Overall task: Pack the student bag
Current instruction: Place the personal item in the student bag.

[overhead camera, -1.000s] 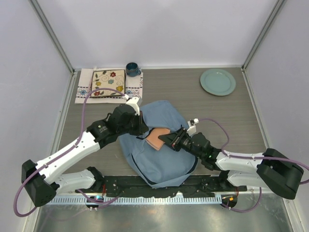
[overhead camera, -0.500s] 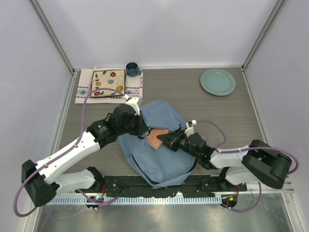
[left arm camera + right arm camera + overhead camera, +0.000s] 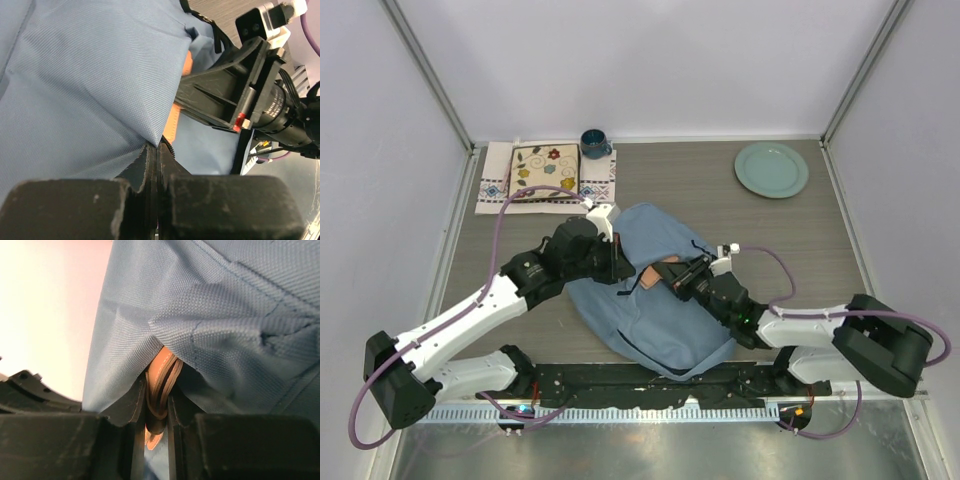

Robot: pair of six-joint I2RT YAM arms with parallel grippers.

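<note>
**A:** Grey wood-look table (image 3: 700, 190), white walls around it. Where is the student bag (image 3: 650, 320)?

**B:** Table centre, lying flat, just ahead of both arm bases. Its opening sits where the two grippers meet, a bit toward 11 o'clock of the bag's middle.

**A:** Left gripper (image 3: 623, 270)?

**B:** It reaches in from 8 o'clock. Jaws are clenched on the bag's fabric edge at the opening, holding the flap up, going by the left wrist view.

**A:** Right gripper (image 3: 665, 272)?

**B:** It comes from 4 o'clock. Jaws are clamped on a thin orange flat item (image 3: 161, 375). Book or folder, cannot tell. Most of it is under the blue fabric, and only a sliver shows from above.

**A:** Progress?

**B:** One item looks nearly in but not let go yet. What seems left is to release it, draw the right arm out and close the bag. Zipper state cannot be told.

**A:** Anything else on the table?

**B:** A floral square (image 3: 544, 172) lies on an embroidered cloth (image 3: 495, 185) at 11 o'clock, with a dark blue mug (image 3: 594, 143) just beside it. A teal plate (image 3: 771, 169) sits at 1 o'clock. All are well apart from the bag. Whether any of them gets packed cannot be told.
</note>
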